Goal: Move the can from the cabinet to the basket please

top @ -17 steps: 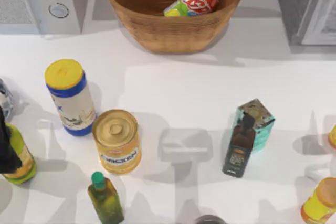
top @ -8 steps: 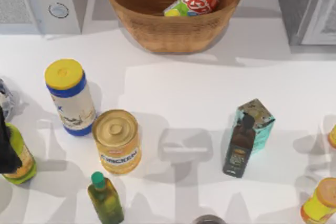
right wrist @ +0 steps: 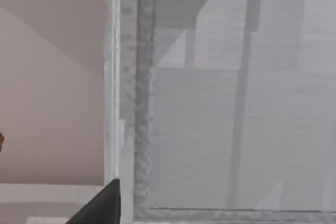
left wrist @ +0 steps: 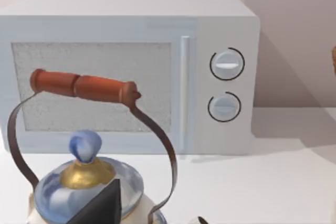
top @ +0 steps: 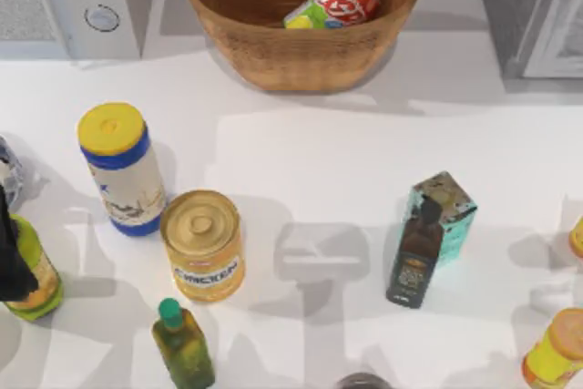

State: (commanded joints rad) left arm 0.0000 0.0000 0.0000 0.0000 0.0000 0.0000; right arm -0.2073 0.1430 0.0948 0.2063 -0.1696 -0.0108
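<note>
The basket (top: 303, 20) sits at the back centre of the table, with the cabinet (top: 533, 11) at the back right. The can (top: 333, 2) already lies on its side inside the basket, right of centre, its long axis slanting with the green end toward the left. No move toward it seems needed. The right gripper faces the cabinet (right wrist: 231, 93); I cannot tell either gripper's opening. The left arm is parked by the kettle (left wrist: 84, 182) near the microwave (top: 77, 2).
</note>
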